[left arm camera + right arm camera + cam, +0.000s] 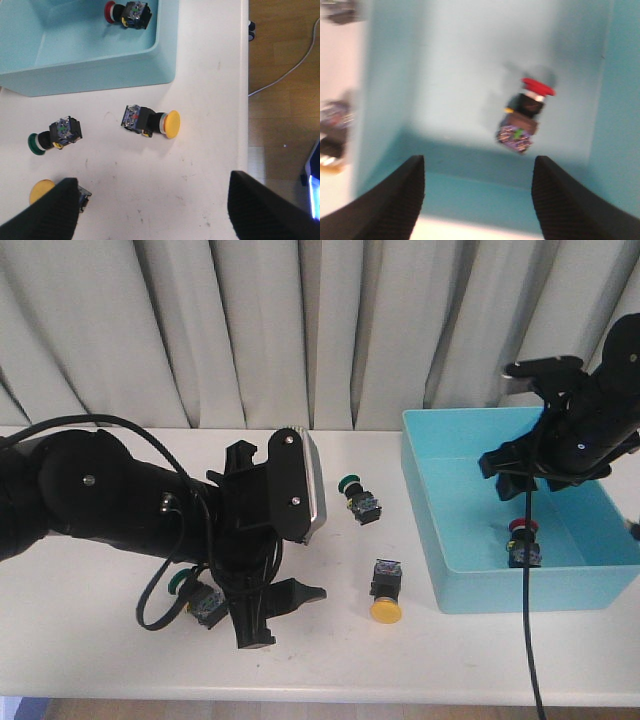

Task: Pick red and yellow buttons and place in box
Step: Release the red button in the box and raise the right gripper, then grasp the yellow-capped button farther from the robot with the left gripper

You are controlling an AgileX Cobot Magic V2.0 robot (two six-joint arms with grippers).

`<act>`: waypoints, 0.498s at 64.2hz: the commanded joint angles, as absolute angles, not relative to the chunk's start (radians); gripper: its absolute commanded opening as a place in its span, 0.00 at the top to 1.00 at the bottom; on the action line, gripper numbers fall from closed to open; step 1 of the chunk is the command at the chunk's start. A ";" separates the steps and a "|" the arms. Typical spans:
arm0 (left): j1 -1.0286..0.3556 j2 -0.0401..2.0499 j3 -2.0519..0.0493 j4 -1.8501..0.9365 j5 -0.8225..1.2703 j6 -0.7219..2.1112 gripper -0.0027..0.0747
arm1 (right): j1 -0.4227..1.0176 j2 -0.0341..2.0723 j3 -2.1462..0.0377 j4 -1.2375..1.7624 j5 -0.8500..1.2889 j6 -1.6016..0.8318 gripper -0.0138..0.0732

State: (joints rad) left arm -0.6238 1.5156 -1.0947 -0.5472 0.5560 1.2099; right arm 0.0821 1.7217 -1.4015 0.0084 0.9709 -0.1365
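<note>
A yellow button [386, 596] lies on the white table between my left gripper and the box; it also shows in the left wrist view [150, 121]. A second yellow button [42, 191] lies partly behind one left finger [55, 210]. A red button [522, 540] lies inside the turquoise box [440, 540], also seen in the right wrist view [525, 117] and the left wrist view [127, 11]. My left gripper [280, 615] [160, 210] is open and empty, well above the table. My right gripper [535, 465] [477, 200] is open and empty above the box.
A green-capped switch [358, 495] [52, 137] lies left of the box. Another green-capped switch [198, 600] sits under my left arm. The table's front edge [245, 125] is close to the left gripper. A black cable [528, 620] hangs from the right arm over the box's front wall.
</note>
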 commanded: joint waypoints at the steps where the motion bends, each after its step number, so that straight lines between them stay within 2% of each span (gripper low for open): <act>1: -0.625 1.494 -1.121 -0.574 0.518 1.178 0.21 | 0.145 1.549 -1.334 0.000 0.914 -0.137 0.35; 24: -0.625 1.500 -1.121 -0.574 0.513 1.119 0.21 | 0.263 1.227 -1.001 0.006 0.850 -0.130 0.36; 32: -0.623 1.512 -1.121 -0.571 0.417 0.927 0.21 | 0.263 1.186 -0.966 0.000 0.850 -0.130 0.36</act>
State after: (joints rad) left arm -0.6238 1.5360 -1.0947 -0.5472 0.5329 1.0664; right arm 0.2628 1.2320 -0.9603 0.0085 0.8985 -0.1220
